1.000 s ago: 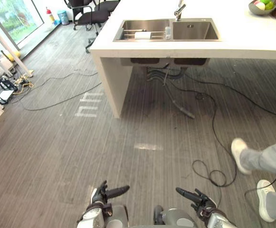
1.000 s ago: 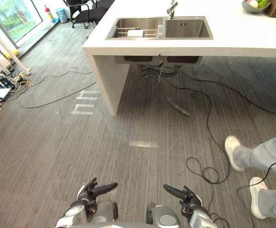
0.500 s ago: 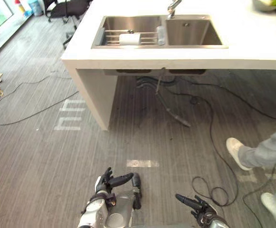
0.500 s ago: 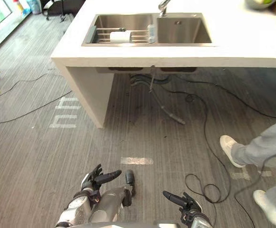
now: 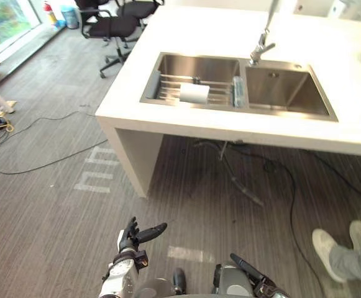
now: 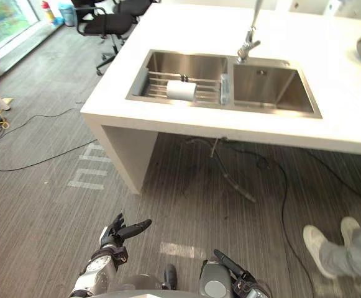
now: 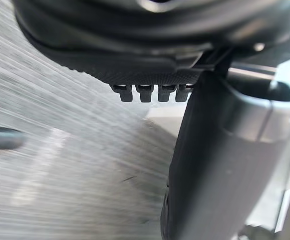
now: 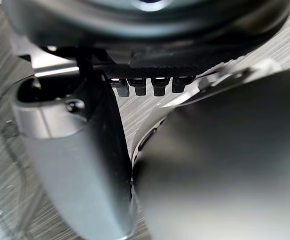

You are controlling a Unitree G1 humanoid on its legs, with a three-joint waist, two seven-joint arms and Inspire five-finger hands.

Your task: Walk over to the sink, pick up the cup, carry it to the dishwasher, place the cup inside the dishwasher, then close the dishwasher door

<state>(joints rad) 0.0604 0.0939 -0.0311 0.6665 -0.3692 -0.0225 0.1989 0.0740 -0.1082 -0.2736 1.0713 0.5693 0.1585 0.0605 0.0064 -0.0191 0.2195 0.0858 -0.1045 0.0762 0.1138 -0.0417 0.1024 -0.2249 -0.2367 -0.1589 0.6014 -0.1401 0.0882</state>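
A white cup (image 5: 194, 93) lies on its side on a wire rack in the left basin of the steel sink (image 5: 168, 62), which is set in a white counter (image 5: 186, 127). A clear glass (image 5: 237, 92) lies at the rack's right end. Both hands hang low in front of me, far from the sink, above the floor. My left hand (image 5: 134, 238) is open with fingers spread and holds nothing. My right hand (image 5: 250, 279) is open too, with straight fingers. In the left wrist view the left hand (image 7: 154, 60) has floor and part of the white counter past it.
A faucet (image 5: 261, 42) stands between the basins. Black office chairs (image 5: 109, 25) sit beyond the counter's left end. Cables (image 5: 40, 162) and a hose (image 5: 245, 189) lie on the floor. A person's shoes (image 5: 327, 246) are at the lower right.
The camera has moved: the sink and counter now sit lower and more central in view. Both hands stay low, open and empty. The person's feet have shifted toward the lower right.
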